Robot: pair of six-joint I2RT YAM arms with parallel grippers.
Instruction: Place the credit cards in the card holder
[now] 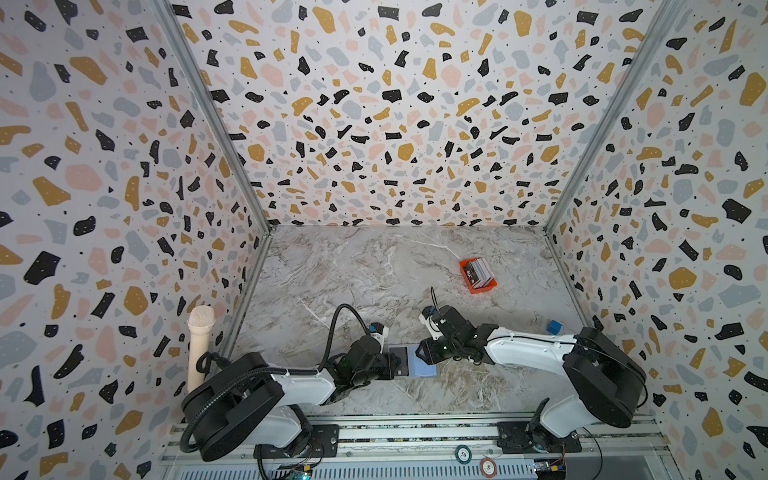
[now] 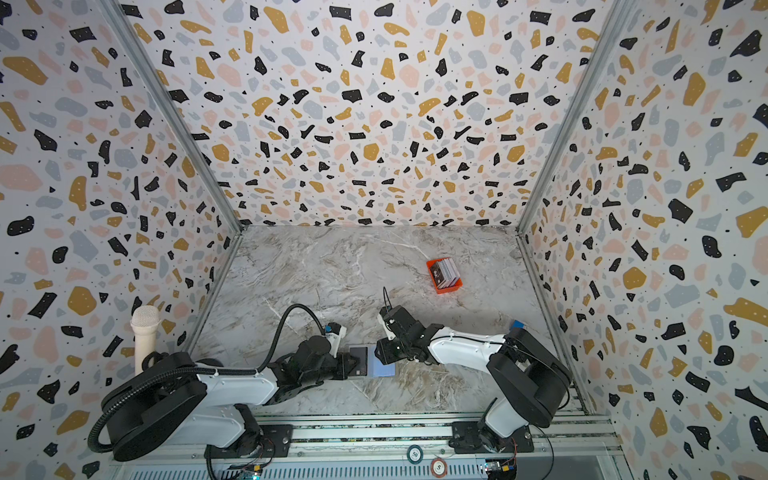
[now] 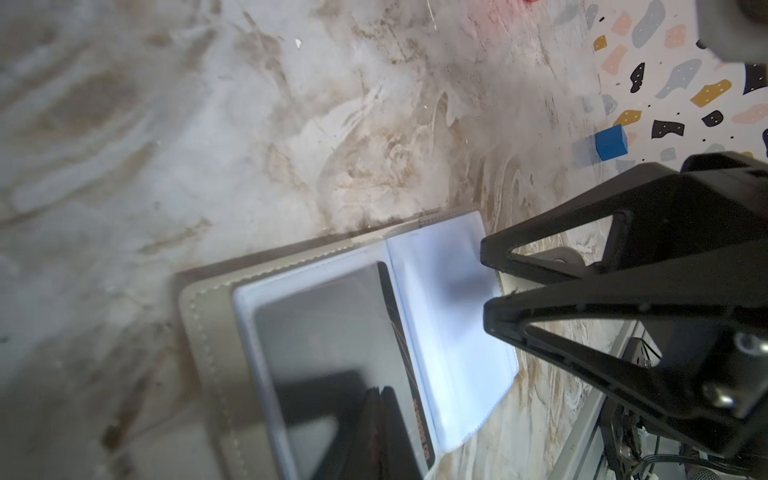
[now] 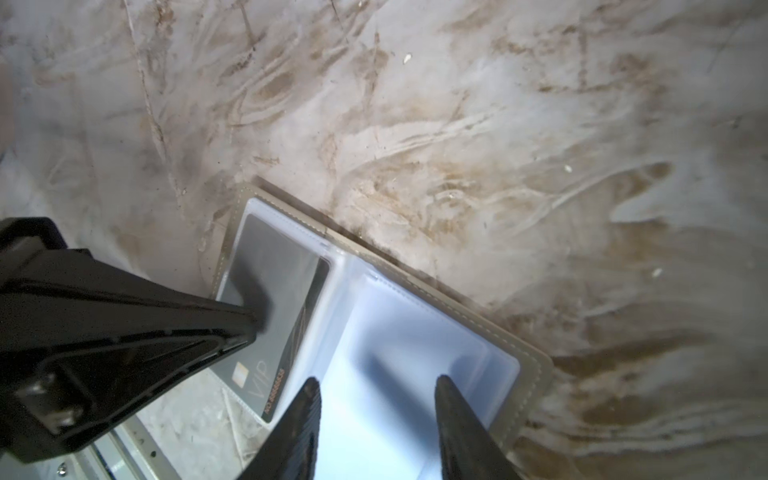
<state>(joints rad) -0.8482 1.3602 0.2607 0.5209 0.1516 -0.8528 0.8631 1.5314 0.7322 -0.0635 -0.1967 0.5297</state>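
While left gripper [image 4: 252,323], jaws together, is pinning card holder [image 4: 536,365], dark card [image 4: 282,266] is sitting pocketed
Right gripper [image 4: 376,380] is hovering agape; remaining cards [image 1: 480,272] are waiting mid-right

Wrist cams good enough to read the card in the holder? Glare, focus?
Right wrist view: VIP print on the dark card is legible; the card holder has an empty pocket glaring near white; jaws at the frame edge are soft. Left wrist view: sheen veils the card, near jaws blurred. Both top views: holder tiny, print unreadable.
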